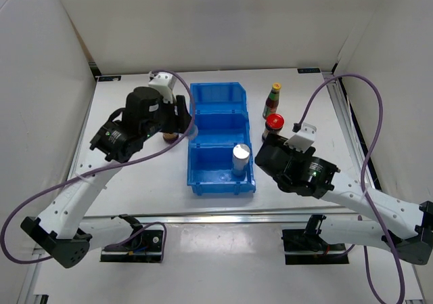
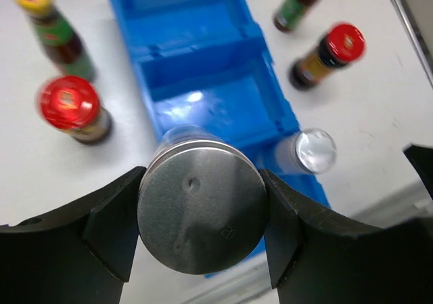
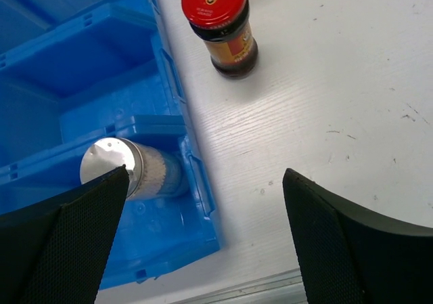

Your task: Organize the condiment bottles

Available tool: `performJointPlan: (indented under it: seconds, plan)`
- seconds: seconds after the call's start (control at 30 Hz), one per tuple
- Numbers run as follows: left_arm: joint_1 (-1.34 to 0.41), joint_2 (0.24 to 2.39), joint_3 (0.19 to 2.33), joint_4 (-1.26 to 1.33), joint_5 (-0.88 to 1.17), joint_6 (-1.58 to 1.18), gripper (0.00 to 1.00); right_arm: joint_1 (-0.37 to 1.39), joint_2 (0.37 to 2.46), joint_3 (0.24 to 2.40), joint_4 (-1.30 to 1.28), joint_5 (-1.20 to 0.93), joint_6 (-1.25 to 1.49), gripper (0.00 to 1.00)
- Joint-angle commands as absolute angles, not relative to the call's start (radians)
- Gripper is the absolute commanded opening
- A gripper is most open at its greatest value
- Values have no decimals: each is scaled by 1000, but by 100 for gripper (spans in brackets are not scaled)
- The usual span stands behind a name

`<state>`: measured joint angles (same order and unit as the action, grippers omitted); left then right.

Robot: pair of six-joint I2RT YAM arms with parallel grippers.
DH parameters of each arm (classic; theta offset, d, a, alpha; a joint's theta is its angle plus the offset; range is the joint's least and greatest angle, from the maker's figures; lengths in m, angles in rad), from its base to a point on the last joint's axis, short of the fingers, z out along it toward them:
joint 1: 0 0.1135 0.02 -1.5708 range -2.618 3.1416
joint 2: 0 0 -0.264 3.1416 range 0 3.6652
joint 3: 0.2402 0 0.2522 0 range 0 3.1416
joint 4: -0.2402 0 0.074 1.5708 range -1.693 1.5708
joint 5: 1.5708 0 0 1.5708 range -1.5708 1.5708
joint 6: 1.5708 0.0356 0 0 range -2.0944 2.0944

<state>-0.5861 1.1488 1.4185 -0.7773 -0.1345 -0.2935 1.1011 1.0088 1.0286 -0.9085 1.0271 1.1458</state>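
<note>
Condiment bottles [image 1: 273, 122], I count one of six binned: silver-topped bottle [image 1: 241, 156] in blue bin's [image 1: 223, 187] lowest compartment, left end effector [image 2: 203, 216] clamped on its twin [image 2: 201, 199] left of the bin, right end effector [image 3: 206, 216] apart and empty, four dark bottles [image 2: 64, 104] left on the desk [image 1: 304, 182].

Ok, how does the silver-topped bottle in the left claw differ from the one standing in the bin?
The gripped bottle is clamped in the left claw, while the binned bottle stands free in the near compartment of the blue bin, by its right wall. In the left wrist view, the gripped bottle's top looks dull grey with a small dent, and the binned bottle's top glares bright. Both have round silver tops.
</note>
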Motion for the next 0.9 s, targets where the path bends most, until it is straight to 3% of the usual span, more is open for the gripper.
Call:
performJointPlan:
  seconds: [0.0,0.33,0.6,0.73,0.87]
  plan:
    - [-638,1161,1378,-743,-41,-376,31,1108,968,1009,-942,1092,1224,96]
    - [-719,1112,1155,-609,-61,-413,34,1108,931,979,-951,1092,1289,74]
    - [-771,1170,1135,-580,-80,-422,35,1108,931,969,-960,1092,1298,72]
    - [-772,1198,1092,-554,-118,-413,41,1108,931,969,-944,1092,1275,95]
    - [-772,1236,1056,-526,-164,-403,43,1108,931,969,-899,1092,1213,100]
